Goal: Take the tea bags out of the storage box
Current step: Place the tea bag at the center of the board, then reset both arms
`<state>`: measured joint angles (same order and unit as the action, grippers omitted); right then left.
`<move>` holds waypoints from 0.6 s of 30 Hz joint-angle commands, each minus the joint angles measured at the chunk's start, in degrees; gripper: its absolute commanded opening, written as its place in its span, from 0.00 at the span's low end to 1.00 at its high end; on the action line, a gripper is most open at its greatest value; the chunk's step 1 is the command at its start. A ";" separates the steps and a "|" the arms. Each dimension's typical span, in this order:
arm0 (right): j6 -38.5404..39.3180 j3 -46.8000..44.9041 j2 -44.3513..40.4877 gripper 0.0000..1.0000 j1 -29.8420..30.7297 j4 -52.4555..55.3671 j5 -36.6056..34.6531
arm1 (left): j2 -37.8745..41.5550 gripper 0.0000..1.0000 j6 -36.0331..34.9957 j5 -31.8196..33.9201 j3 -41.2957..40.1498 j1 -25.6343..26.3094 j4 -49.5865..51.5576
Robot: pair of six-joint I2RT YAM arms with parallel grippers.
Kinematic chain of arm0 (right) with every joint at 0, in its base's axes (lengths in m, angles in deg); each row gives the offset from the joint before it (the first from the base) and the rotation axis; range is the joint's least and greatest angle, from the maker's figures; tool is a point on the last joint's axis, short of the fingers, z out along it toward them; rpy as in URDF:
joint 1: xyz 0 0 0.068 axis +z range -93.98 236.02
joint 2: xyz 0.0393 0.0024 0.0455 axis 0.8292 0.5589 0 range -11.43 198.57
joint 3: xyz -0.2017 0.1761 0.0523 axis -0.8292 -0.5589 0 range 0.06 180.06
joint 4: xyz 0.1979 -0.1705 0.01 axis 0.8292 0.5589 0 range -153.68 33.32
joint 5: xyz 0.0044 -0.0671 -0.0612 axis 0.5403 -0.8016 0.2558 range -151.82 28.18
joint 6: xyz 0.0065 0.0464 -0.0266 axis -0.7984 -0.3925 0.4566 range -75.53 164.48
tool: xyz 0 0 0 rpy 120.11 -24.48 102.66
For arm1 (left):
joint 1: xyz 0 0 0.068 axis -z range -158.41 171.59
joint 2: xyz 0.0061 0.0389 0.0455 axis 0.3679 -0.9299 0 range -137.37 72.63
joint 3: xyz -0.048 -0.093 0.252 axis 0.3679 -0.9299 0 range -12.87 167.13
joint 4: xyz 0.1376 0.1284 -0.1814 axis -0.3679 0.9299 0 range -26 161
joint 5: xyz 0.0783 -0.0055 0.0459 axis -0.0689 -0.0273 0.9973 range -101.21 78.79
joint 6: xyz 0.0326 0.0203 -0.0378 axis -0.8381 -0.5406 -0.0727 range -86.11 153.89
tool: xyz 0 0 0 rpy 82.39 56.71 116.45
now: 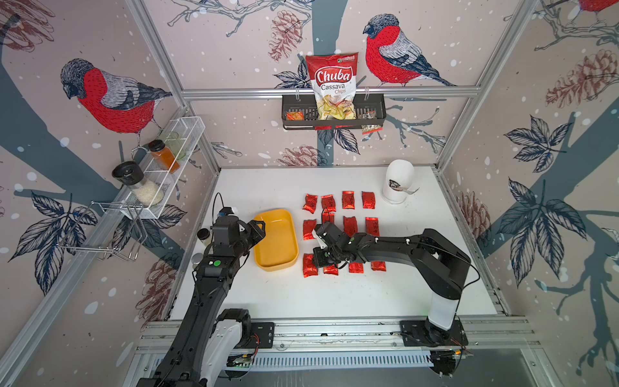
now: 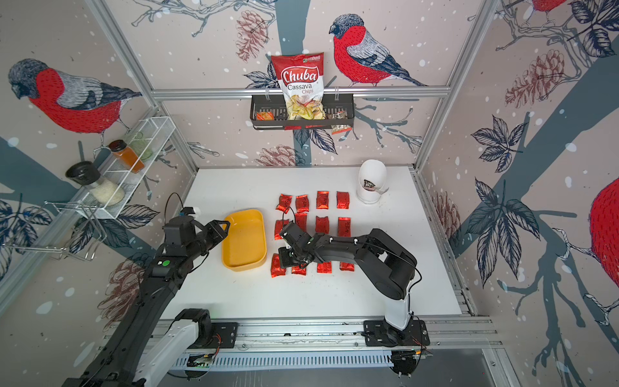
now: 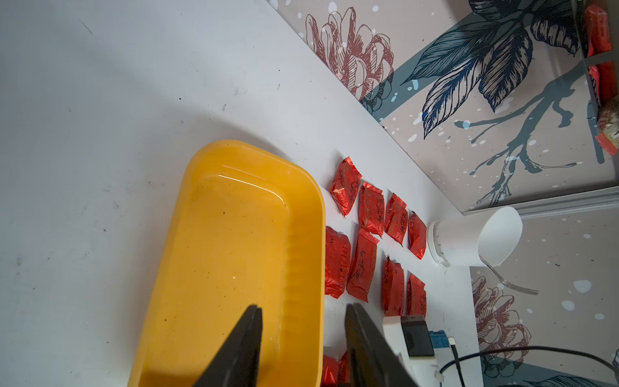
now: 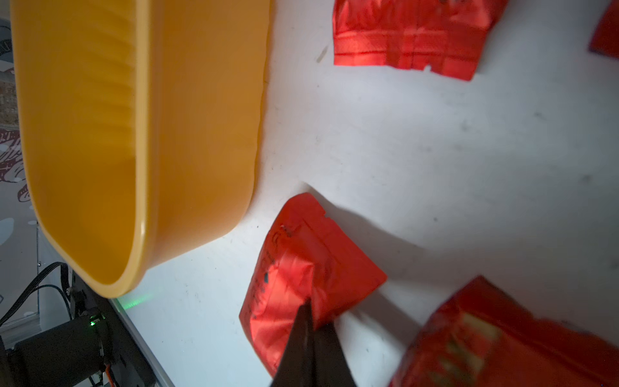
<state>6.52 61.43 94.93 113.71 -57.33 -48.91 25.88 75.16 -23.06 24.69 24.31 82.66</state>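
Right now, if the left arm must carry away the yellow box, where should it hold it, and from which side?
Probably pinch the long wall of the storage box nearest the left gripper, from above, one finger inside, one outside. The tub is empty, open-topped and thin-walled, and looks too wide to span.

We log the storage box (image 1: pixel 275 239) on the counter (image 1: pixel 335 295), left of centre. Right of it the tea bags (image 1: pixel 348 200) lie in three rows of four. A holder (image 1: pixel 398 181) stands behind them, far right. The right claw (image 4: pixel 318 313) sits on the leftmost near bag (image 4: pixel 301 261).
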 commanded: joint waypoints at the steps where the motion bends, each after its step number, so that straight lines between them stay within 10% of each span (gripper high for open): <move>1: -1.20 -1.28 -1.89 0.38 0.20 -1.21 -1.28 | -0.35 0.50 -1.28 0.03 1.47 0.11 -0.09; 8: 0.95 -0.66 -9.80 0.65 -0.71 2.17 -6.33 | -4.06 0.61 -2.72 1.88 9.23 0.15 0.28; 12: 3.25 0.15 -15.93 1.00 -2.28 4.95 -11.24 | -6.65 0.97 -5.37 3.95 15.43 0.10 -1.55; 18: 7.48 -1.82 -29.13 1.00 -6.59 3.08 -32.25 | -11.86 0.97 -13.06 13.04 24.64 0.14 -4.05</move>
<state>10.65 60.66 69.73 108.44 -52.72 -66.81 15.44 67.64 -15.74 47.07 24.31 81.70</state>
